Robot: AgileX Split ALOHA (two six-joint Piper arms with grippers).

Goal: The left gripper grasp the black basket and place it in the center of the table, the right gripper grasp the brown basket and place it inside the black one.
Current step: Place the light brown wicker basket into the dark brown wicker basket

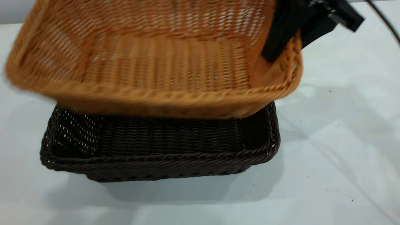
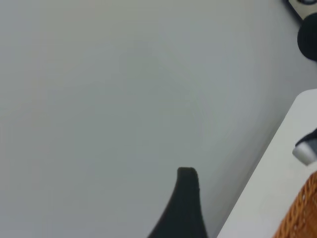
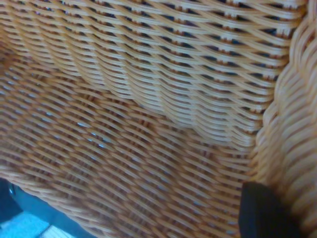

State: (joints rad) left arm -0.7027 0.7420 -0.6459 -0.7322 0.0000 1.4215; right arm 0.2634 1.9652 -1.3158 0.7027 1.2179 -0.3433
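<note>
The black basket (image 1: 162,137) stands flat on the table (image 1: 337,140), near its middle. The brown basket (image 1: 162,62) hangs tilted just above it and covers its far half. My right gripper (image 1: 289,47) is shut on the brown basket's right rim, one finger inside and one outside. In the right wrist view the brown weave (image 3: 138,114) fills the picture, with one black fingertip (image 3: 262,213) against the rim. My left gripper is outside the exterior view. Its wrist view shows one black finger (image 2: 187,198) near the middle of the bottom edge, holding nothing, and a corner of the brown basket (image 2: 302,213).
A black cable (image 1: 387,22) runs off at the far right behind the right arm. Bare tabletop lies in front of and to the right of the baskets. The left wrist view shows a grey wall (image 2: 99,99) and the table's edge (image 2: 267,198).
</note>
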